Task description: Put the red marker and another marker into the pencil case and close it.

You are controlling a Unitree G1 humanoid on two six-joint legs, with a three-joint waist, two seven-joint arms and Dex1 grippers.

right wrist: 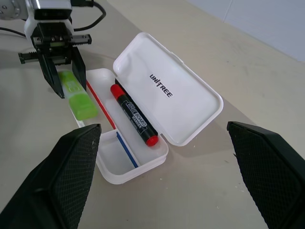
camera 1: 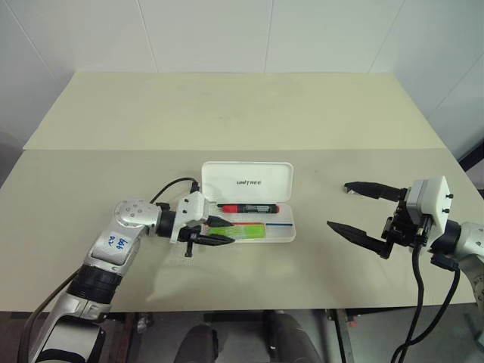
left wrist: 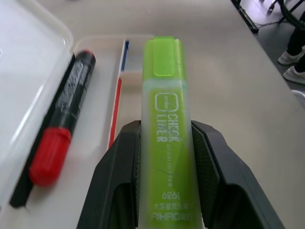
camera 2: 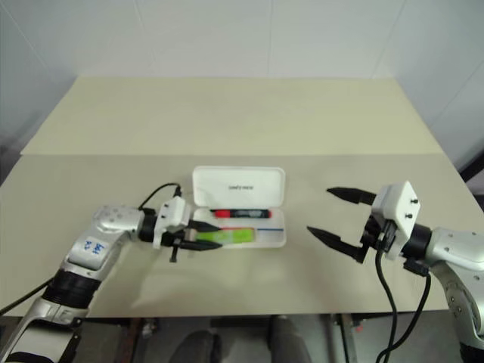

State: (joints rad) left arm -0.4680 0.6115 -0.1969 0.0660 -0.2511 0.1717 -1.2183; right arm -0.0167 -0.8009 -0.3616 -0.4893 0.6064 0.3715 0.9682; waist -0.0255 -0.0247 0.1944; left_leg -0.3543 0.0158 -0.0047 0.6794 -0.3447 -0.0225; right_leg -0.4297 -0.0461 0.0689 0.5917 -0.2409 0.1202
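Beige tabletop (camera 1: 113,181): slim red-capped black marker (camera 1: 248,208) already lies in the open white hard-plastic pencil case (camera 1: 281,236), just beyond the left gripper (camera 1: 218,231). That gripper pinches the stubby translucent green highlighter (camera 1: 243,231) over the tray's near edge. Right gripper (camera 1: 354,208) spread wide, well apart; release and lid closing remain.

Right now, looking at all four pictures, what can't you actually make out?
- Whether the green highlighter already rests on the pencil case floor: the left gripper fingers clamp it and cover its underside.
- The highlighter's rear end: cut off by the left wrist view's edge.
- The red marker label: too small in the eye views.
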